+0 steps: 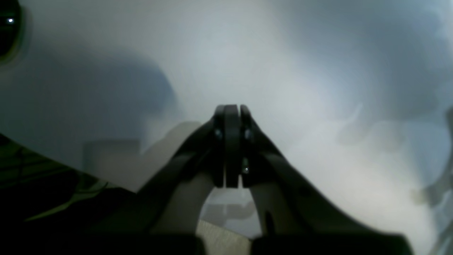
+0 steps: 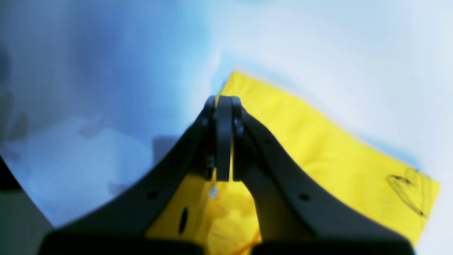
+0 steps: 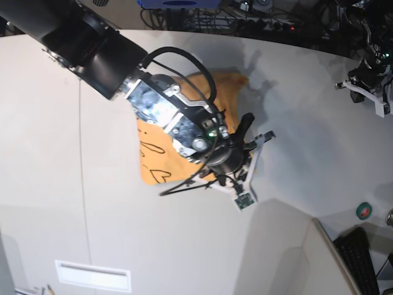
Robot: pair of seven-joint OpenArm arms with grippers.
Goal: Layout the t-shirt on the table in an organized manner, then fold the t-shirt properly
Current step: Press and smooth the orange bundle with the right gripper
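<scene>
The t-shirt (image 3: 153, 161) lies as a compact orange-yellow bundle on the white table (image 3: 307, 123), with black lettering showing on its near-left part. Most of it is hidden under my right arm in the base view. The right wrist view shows the t-shirt (image 2: 318, 148) as a flat yellow rectangle with black script near its right end. My right gripper (image 2: 223, 102) is shut with nothing between the fingers, its tips near the shirt's near-right corner; it shows again as my right gripper (image 3: 246, 121). My left gripper (image 1: 231, 109) is shut and empty above bare table, far from the shirt.
My left arm (image 3: 368, 83) sits at the table's far right edge. A round green and red object (image 3: 364, 210) and a keyboard (image 3: 356, 258) are at the near right. Cables line the far edge. A thin seam (image 3: 80, 153) crosses the tabletop on the left.
</scene>
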